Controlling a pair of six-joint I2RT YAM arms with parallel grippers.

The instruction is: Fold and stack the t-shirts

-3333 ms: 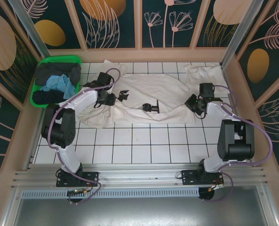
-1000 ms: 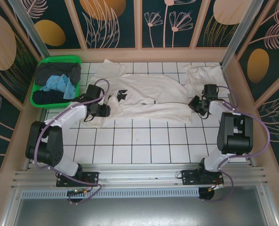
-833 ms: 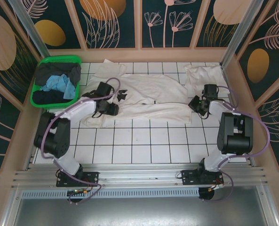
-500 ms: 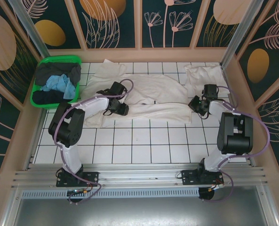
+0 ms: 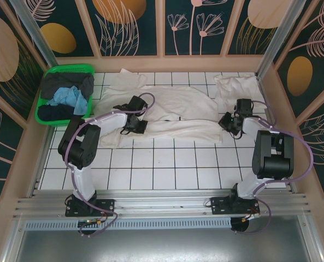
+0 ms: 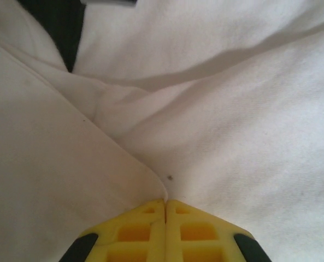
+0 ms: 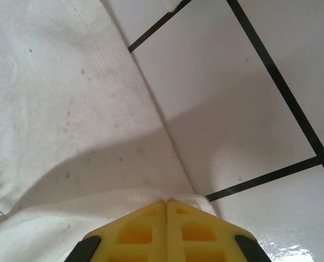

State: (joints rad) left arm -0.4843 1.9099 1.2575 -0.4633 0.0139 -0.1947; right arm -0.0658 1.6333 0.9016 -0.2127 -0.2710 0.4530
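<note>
A white t-shirt (image 5: 178, 103) lies spread across the back of the tiled floor, its near part folded over into a long strip. My left gripper (image 5: 140, 128) sits on the strip's left part. Its yellow fingers (image 6: 145, 224) are shut on a pinched fold of the white cloth (image 6: 233, 136). At the strip's right end, my right gripper (image 5: 223, 121) is shut on the shirt's hemmed edge (image 7: 58, 109), just above the bare tile (image 7: 233, 109). A second white t-shirt (image 5: 237, 86) lies crumpled at the back right corner.
A green basket (image 5: 69, 68) at the back left holds dark garments and a light blue cloth (image 5: 66, 97). Wooden-framed walls close in the back and both sides. Bare white tiles (image 5: 167, 169) stretch from the shirt to the arm bases.
My left gripper has travelled right along the shirt, and cloth now covers most of the right-hand dark print that showed earlier. The near part now lies as a folded strip. The right gripper has hardly moved.
</note>
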